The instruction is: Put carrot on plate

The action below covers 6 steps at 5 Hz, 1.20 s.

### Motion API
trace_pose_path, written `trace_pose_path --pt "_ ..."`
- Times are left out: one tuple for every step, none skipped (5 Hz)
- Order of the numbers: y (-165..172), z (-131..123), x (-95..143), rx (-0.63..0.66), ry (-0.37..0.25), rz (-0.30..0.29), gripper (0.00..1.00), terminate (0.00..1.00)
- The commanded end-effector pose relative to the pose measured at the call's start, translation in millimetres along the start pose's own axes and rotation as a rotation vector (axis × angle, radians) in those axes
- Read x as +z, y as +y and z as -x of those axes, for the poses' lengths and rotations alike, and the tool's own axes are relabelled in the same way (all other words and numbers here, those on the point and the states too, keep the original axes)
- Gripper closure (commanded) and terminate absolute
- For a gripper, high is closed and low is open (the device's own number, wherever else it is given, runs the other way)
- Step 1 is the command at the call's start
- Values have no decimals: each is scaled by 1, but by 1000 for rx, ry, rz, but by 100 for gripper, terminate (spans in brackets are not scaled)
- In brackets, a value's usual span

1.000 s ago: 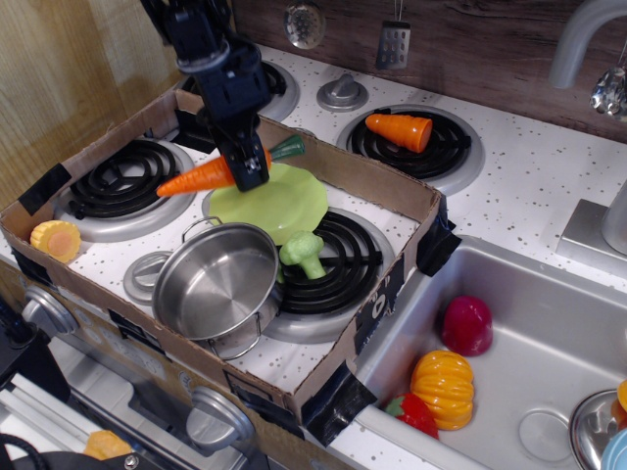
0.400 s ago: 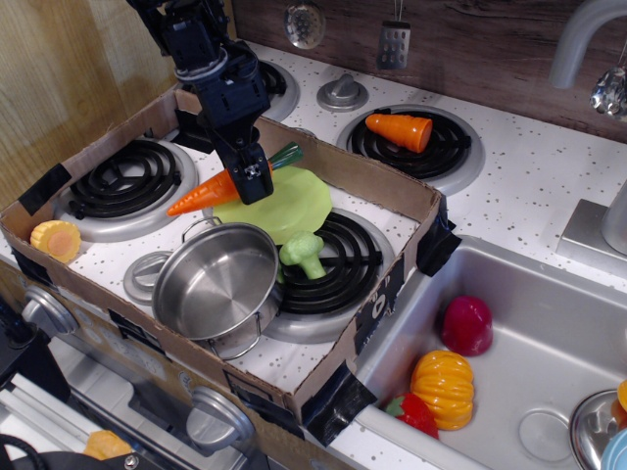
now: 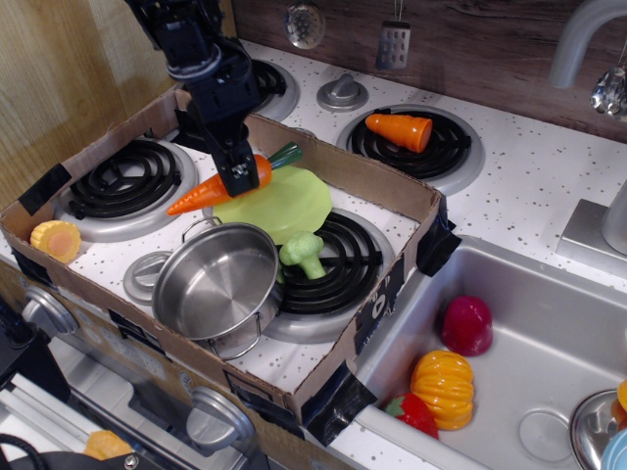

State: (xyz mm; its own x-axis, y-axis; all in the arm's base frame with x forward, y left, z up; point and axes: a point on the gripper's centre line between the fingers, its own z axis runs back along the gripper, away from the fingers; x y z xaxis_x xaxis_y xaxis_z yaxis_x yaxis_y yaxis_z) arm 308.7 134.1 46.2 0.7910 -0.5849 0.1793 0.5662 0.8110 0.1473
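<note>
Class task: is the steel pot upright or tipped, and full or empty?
Upright and empty: the steel pot sits mouth-up with its bare shiny bottom visible.

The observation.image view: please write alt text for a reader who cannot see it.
A black robot gripper is over a long orange carrot at the left edge of a lime-green plate on a toy stove inside a low cardboard tray. A steel pot and green broccoli sit in front of the plate.

orange carrot (image 3: 209, 187) w/ green top, lime plate (image 3: 284, 203)
</note>
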Motion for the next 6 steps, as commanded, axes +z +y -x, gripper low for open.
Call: trace_pose_path --pt "37 -6 75 -82 142 -293 0 0" --pt "29 -13 90 -35 153 -261 0 0" --pt "23 -9 88 8 114 -176 0 0" --pt "22 -7 80 60 45 -130 0 0" --pt "22 -7 80 60 45 -130 0 0" --pt "22 -7 80 60 45 -130 0 100"
